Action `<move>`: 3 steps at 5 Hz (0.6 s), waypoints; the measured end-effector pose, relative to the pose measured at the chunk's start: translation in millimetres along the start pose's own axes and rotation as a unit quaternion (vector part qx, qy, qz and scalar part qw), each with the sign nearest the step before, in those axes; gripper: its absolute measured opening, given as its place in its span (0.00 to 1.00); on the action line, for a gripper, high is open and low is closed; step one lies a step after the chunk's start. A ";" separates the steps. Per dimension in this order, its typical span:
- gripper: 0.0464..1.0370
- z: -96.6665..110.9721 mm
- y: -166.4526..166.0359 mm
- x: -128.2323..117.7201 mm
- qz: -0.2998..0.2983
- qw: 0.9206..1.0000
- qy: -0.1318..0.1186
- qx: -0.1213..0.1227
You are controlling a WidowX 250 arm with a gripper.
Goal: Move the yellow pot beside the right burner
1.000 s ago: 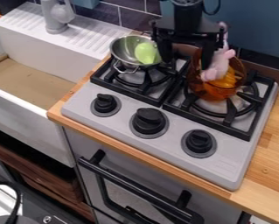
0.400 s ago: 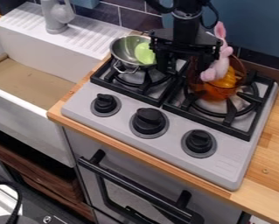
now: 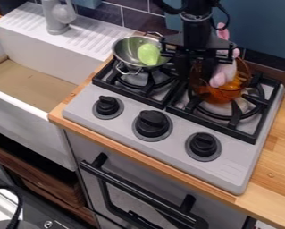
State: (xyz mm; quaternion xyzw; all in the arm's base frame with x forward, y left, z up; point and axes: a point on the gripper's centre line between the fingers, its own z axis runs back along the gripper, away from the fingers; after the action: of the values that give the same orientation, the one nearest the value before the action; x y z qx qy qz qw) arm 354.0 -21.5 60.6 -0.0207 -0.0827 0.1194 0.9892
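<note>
As we look over the grey two-burner stove [image 3: 231, 167], we count one amber see-through pot [image 3: 216, 95], one round silver metal pan [image 3: 126, 50], one pink plush-looking toy [image 3: 221, 77], one pale green rounded thing [image 3: 148, 54] and three black round knobs [image 3: 152, 123]. The knobs line the stove's front edge. We see one white sink [image 3: 31, 136] to the left of the stove and one grey tap [image 3: 56, 19] at its back left. Wooden counter [image 3: 274, 179] runs along the stove's right side.

On the stove's left burner [image 3: 145, 86], the silver pan holds the pale green thing, which leans against its inner right side. The amber pot, the one we take for the yellow pot, sits on the stove's right burner [image 3: 232, 117]. In it we make out the lower part of the pink toy, which sticks up past the rim, and a yellow-orange thing [image 3: 231, 85] whose kind we cannot tell.

Over the stove's right half, the black hand [image 3: 195, 77] points down with its two fingers spread. The pot lies below it and toward its right: one finger is by the pot's left outer wall, the other overlaps the pot's left part. We cannot tell whether either touches the rim.
</note>
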 end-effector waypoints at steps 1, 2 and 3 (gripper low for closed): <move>0.13 0.3 3.4 1.5 -0.002 1.000 -0.002 0.003; 0.02 0.0 3.3 1.2 -0.008 1.000 -0.002 0.003; 0.01 -3.4 5.3 -3.4 -0.017 1.000 0.007 -0.004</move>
State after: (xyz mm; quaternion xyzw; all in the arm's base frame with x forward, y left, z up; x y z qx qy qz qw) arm 350.0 -17.2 56.3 -0.0244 -0.0764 0.1017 0.9916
